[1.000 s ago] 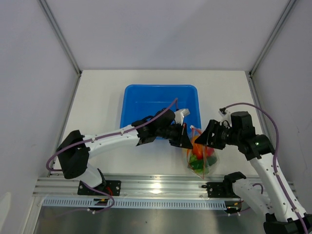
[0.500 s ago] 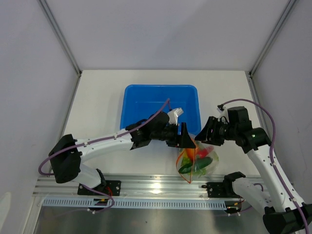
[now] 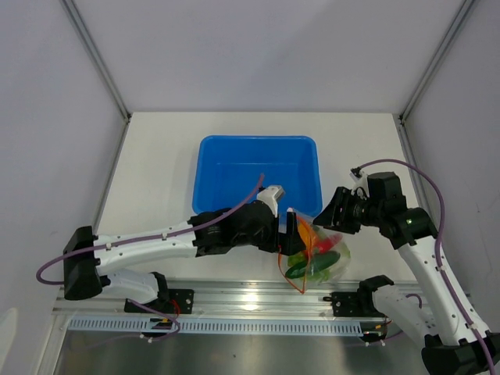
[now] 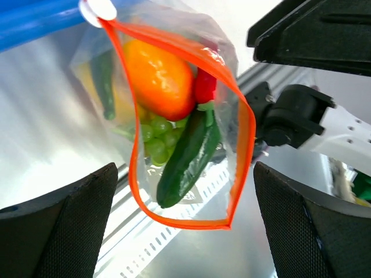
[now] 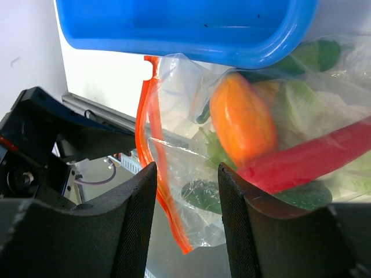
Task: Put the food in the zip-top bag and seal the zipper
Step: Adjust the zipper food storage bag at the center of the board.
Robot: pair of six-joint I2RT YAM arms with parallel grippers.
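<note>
The left fingers (image 4: pixel 64 220) are spread wide, holding nothing. The right fingers (image 5: pixel 133 231) sit at the zip-top bag (image 3: pixel 320 254) by the blue tub (image 3: pixel 258 168), maybe pinching; hard to tell. The bag looks soft and slippery, so grab its zipper (image 4: pixel 197 223).

- No text, label, brand, number or sign is showing legibly on the zip-top bag (image 4: pixel 179 121), the blue tub (image 3: pixel 250 168) or anywhere else.

Food (image 3: pixel 312 259) inside zip-top bag (image 3: pixel 337 251), just before tub (image 3: pixel 258 140); left pincer (image 4: pixel 185 167) at bag's left, right pincer (image 5: pixel 186 168) at right.
</note>
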